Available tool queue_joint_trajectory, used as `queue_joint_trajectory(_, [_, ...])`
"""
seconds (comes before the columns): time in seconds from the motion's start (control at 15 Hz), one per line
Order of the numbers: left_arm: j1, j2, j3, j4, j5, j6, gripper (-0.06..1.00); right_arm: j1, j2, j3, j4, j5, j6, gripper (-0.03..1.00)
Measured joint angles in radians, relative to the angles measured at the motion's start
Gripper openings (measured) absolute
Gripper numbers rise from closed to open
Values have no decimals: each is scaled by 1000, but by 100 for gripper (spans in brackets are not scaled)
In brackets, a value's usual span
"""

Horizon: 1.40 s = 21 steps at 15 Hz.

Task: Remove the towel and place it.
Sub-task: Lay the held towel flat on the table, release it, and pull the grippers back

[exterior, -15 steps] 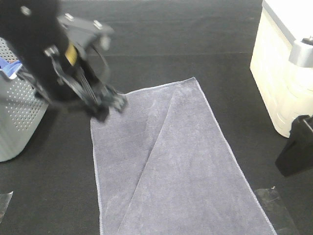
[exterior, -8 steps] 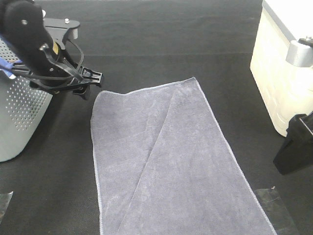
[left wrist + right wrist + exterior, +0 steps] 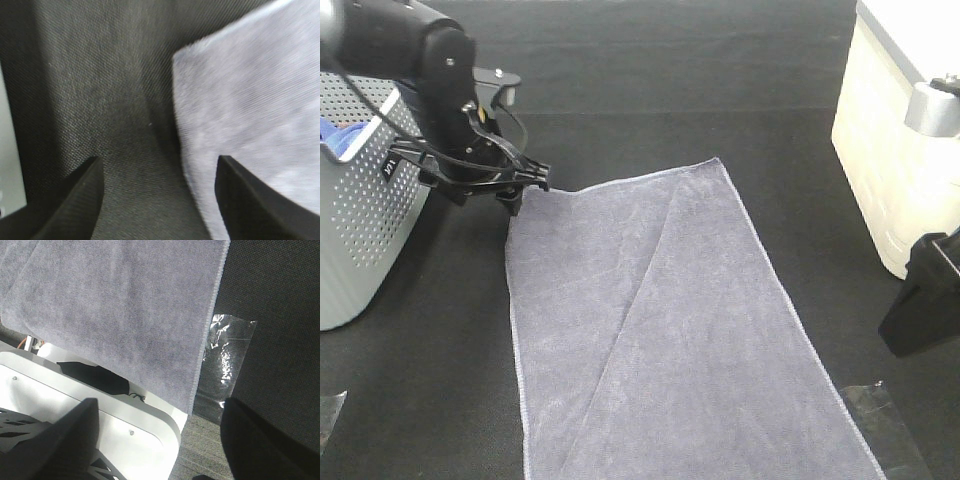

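Observation:
The slate grey-purple towel (image 3: 670, 330) lies spread flat on the black table with one diagonal crease. My left gripper (image 3: 525, 188) hovers at the towel's far left corner, next to the basket. In the left wrist view it (image 3: 157, 200) is open and empty, and the towel's edge (image 3: 250, 100) lies between the fingers, close to one of them. My right gripper (image 3: 160, 450) is open and empty above the bare table to the right of the towel. The right arm (image 3: 925, 300) shows at the right edge of the high view.
A grey perforated basket (image 3: 360, 210) stands at the left with a blue cloth bundle (image 3: 338, 135) inside. A cream-white box (image 3: 895, 130) stands at the back right. Clear tape pieces (image 3: 875, 400) (image 3: 227, 350) stick to the table by the towel's near right corner.
My left gripper moved sideways and down to the towel's far left corner. The towel corner now lies flat. The right arm barely moved.

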Motion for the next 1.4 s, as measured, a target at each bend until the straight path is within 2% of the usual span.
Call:
queue_joint_trajectory(0.27, [0, 68, -85, -5, 78, 14, 62, 0, 0, 0, -5, 0, 0, 66])
queue_joint_trajectory(0.53, [12, 113, -99, -6, 80, 14, 62, 0, 0, 0, -12, 0, 0, 66])
queue_joint_trajectory(0.67, [47, 126, -99, -22, 72, 14, 60, 0, 0, 0, -13, 0, 0, 66])
queue_joint_trajectory(1.07, [62, 129, -100, -88, -59, 58, 56, 0, 0, 0, -19, 0, 1, 66])
queue_joint_trajectory(1.4, [62, 129, -100, -77, -114, 43, 56, 0, 0, 0, -19, 0, 4, 66])
